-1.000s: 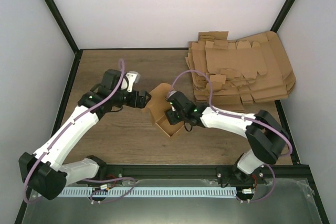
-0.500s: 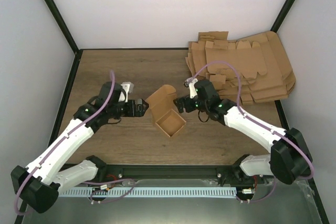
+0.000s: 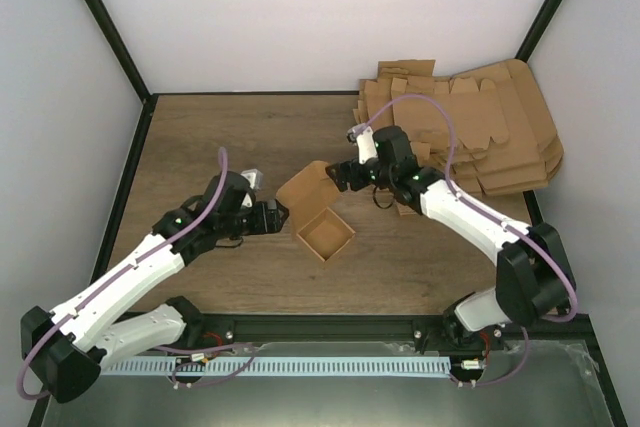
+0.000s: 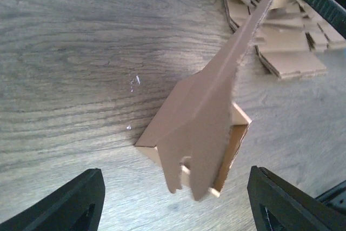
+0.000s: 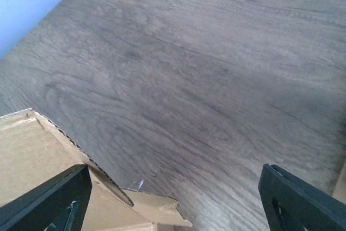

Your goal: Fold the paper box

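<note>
The paper box (image 3: 325,234) stands on the wooden table as a small open-topped brown cardboard box. Its lid flap (image 3: 303,187) rises at the far-left side. In the left wrist view the box (image 4: 224,150) lies ahead, with the lid flap (image 4: 216,90) slanting up over it. My left gripper (image 3: 284,215) is open and empty just left of the box; its black fingers (image 4: 70,204) sit wide apart. My right gripper (image 3: 336,175) is open and empty beside the lid's far-right edge. The lid (image 5: 32,155) fills the lower-left corner of the right wrist view.
A pile of flat brown cardboard sheets (image 3: 460,137) lies at the back right, behind the right arm, and shows in the left wrist view (image 4: 281,52). Black frame rails edge the table on the left (image 3: 130,177) and right. White walls stand behind.
My right gripper has pulled out of the box and moved away toward the back. My left gripper has moved nearer, toward the box's left side. The box stays put.
</note>
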Robot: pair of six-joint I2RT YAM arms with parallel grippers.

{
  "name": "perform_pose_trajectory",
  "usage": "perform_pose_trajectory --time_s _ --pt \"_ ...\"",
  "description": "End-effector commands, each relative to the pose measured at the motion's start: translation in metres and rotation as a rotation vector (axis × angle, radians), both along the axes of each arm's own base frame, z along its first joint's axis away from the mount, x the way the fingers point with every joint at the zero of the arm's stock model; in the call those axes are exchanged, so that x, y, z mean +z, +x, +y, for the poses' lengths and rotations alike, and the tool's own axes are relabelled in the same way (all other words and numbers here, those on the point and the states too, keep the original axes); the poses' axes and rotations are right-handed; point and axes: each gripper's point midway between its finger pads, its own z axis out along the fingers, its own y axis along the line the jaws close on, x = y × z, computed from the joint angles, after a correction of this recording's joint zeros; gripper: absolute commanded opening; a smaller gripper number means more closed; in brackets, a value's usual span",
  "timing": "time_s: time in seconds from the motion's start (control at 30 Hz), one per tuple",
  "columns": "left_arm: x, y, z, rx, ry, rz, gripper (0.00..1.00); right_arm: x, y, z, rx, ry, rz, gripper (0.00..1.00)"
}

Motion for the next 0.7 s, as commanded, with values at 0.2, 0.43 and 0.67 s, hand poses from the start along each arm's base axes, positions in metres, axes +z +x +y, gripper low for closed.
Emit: perform_pose_trajectory --time_s 0.2,0.43,0.67 --pt "-0.011 0.006 -0.019 0.030 -0.062 0.002 0.67 0.012 0.011 0.015 0.218 0.114 -0.001 0.83" --pt "-0.019 0.021 -0.019 0.049 0.001 -0.033 0.39 0.004 -0.005 0.020 0.309 0.207 0.015 0.80" --pt "-0.024 0.040 -0.016 0.057 0.105 -0.077 0.21 -0.020 -0.010 0.018 0.313 0.203 0.016 0.69"
